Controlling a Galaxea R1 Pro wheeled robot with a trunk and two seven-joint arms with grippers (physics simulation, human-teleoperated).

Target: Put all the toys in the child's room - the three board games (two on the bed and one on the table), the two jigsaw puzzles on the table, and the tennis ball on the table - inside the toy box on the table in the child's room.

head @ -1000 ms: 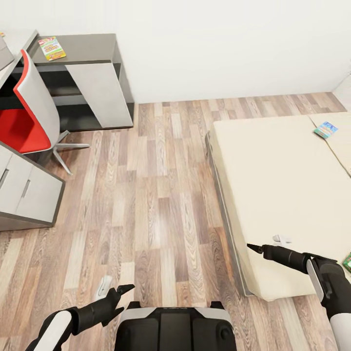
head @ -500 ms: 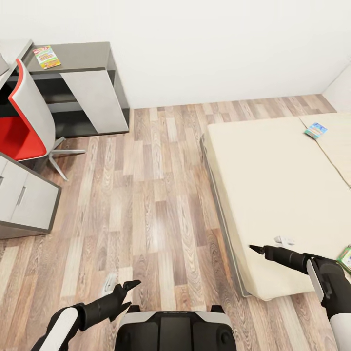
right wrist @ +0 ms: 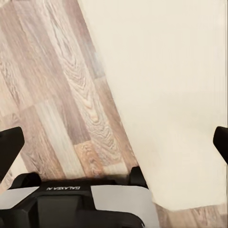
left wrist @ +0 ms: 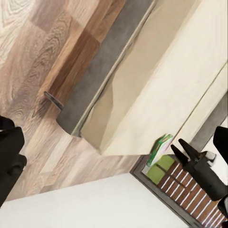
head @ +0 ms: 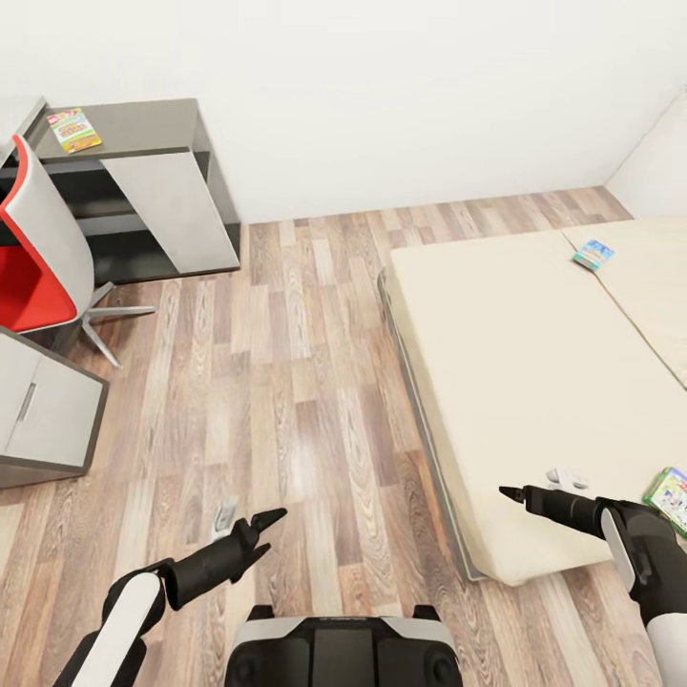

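Cropped by the right edge of the head view, the green-edged board game lies near the bed's foot corner, only partly seen beside the right arm; its lettering cannot be read. A blue board game lies far up the mattress, its print too small to make out. A third board game rests on the dark end of the worktop, whose light part is cut off at the left behind a red chair. The left hand is held over the floor with fingers spread apart and nothing between them; the right hand is held over the bed's foot edge, and it is spread too, with nothing between its fingers. Compared with a second ago, the whole view has swung rightward, so more of the green-edged box is revealed and the worktop sits nearer the left edge; the left arm is stretched further forward.
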